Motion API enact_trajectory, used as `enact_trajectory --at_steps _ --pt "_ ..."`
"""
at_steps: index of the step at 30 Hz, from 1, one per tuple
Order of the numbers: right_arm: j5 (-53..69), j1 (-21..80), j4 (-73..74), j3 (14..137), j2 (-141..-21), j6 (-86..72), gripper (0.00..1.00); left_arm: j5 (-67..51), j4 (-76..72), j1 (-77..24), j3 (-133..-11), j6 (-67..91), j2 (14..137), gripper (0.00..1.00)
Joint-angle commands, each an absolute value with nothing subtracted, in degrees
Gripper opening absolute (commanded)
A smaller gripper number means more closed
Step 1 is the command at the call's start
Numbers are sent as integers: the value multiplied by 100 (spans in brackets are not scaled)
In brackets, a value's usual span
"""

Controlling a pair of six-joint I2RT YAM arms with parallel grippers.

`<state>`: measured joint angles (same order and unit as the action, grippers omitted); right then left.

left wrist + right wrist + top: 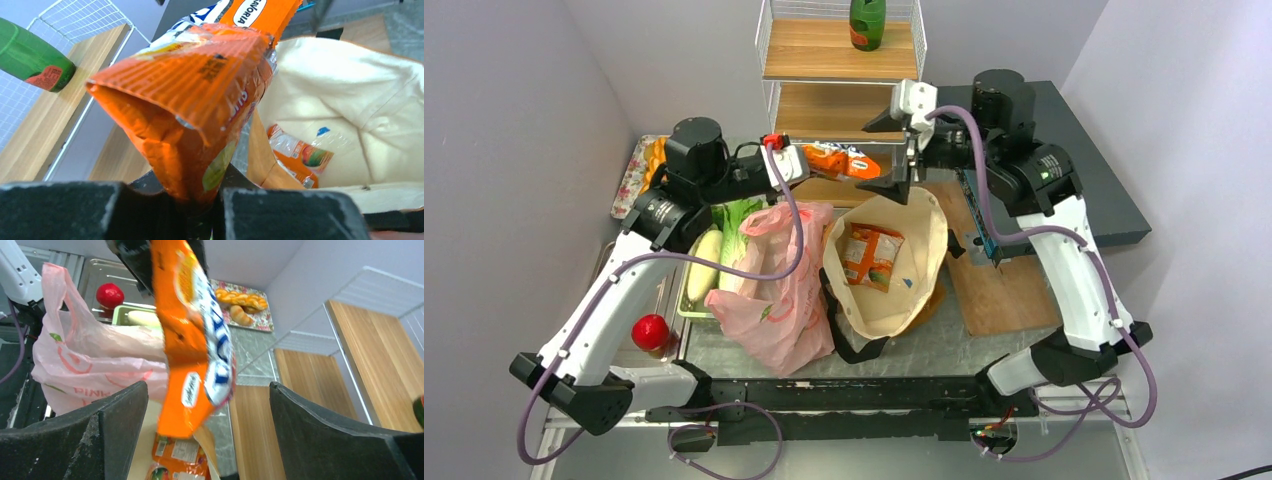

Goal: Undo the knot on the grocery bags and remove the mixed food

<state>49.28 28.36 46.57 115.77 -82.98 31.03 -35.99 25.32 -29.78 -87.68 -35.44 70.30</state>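
Observation:
My left gripper point(802, 160) is shut on an orange snack packet point(844, 160) and holds it in the air behind the bags; the packet fills the left wrist view point(195, 95) and hangs in the right wrist view point(192, 340). My right gripper point(902, 150) is open and empty, just right of the packet, above the back rim of the mustard tote point(934, 225). The tote lies open, with more orange packets point(871, 255) on its cream lining. The pink plastic bag point(774, 290) lies open left of the tote. Leafy greens point(736, 222) and a long pale vegetable point(702, 262) lie on a tray.
A red fruit point(651, 331) sits at the left near my left arm. A floral plate with bread point(639, 170) is at the back left. A wire and wood shelf point(839, 60) holds a green bottle point(867, 22). A wooden board point(994, 290) lies on the right.

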Motion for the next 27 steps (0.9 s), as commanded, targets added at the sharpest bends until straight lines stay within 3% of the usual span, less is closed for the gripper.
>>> enact_trajectory --at_steps 1,7,9,11,17,18,22,24,27 --pt "4153 3430 4590 12014 -8505 3445 92 -3770 1893 -2940 -8986 -2768 7151 1" --pt "3230 4036 4638 11989 -8651 3768 89 -4108 1841 -2953 -8950 -2840 7156 4" --pt "2993 4064 4633 12082 -8737 3765 78 -4177 1882 -2953 -8940 -2888 7149 4" --pt "2812 4061 4734 12212 -8794 3760 61 -4179 1974 -2948 -8919 -2982 7141 4" --pt "2675 4062 4881 11853 -8569 4052 32 -4179 1905 -2953 -8704 -3297 6997 6" --pt "2670 4062 4854 11799 -8532 4057 26 -4161 1919 -2952 -8709 -3289 7004 10" --pt "2469 4052 4595 11634 -8424 4157 0 -3847 1916 -2928 -8707 -2962 7033 56" --pt "2234 3988 4266 11374 -8305 4345 0 -3775 1814 -2775 -8657 -2596 6995 76" --pt "1847 3810 3433 10570 -7998 4896 0 -3796 1612 -2377 -8503 -2034 6872 86"
